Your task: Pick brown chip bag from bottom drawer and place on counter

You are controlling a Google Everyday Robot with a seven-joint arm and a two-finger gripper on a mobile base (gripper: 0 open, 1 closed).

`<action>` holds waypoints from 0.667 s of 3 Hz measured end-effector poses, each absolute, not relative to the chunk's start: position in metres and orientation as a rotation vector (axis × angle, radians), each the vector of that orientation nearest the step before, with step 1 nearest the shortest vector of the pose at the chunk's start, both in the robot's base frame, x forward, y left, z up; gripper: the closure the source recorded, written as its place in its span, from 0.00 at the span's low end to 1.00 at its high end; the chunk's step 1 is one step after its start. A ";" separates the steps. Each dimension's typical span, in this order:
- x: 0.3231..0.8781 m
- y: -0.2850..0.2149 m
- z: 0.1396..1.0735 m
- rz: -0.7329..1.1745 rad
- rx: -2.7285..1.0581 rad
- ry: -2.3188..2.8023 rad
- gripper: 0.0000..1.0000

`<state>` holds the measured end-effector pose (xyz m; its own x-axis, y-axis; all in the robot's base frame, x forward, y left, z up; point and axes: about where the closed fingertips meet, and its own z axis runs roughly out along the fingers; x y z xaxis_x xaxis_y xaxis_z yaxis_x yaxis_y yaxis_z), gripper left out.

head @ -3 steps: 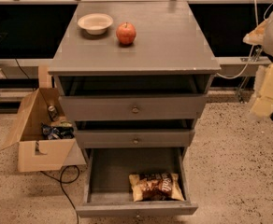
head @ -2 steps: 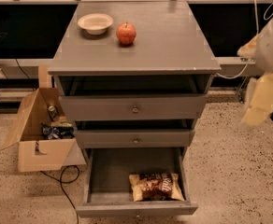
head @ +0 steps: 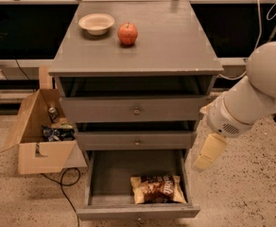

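- Brown chip bag (head: 158, 189) is seen lying flat in the open bottom drawer (head: 100, 174), below and left of the gripper (head: 208, 154).
- Outside the drawer's right wall the gripper is held, apart from the bag; it is fully open.
- Up and left of it the counter (head: 166, 37) is seen.

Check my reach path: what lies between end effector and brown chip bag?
Camera view: only the right wall of the bottom drawer; the end effector hangs outside it.

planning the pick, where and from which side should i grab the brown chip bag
Grip the crinkly brown chip bag across its dark middle from above: it lies flat in the open grey bottom drawer, walls close by. The pale gripper hangs right of the drawer.
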<state>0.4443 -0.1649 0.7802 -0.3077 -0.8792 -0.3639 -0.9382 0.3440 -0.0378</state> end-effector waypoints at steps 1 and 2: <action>0.444 -0.165 0.780 0.259 -1.614 2.292 0.00; 0.450 -0.173 0.748 0.264 -1.604 2.279 0.00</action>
<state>0.4498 -0.1731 0.7478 -0.3046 -0.8740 -0.3785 -0.9375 0.3454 -0.0431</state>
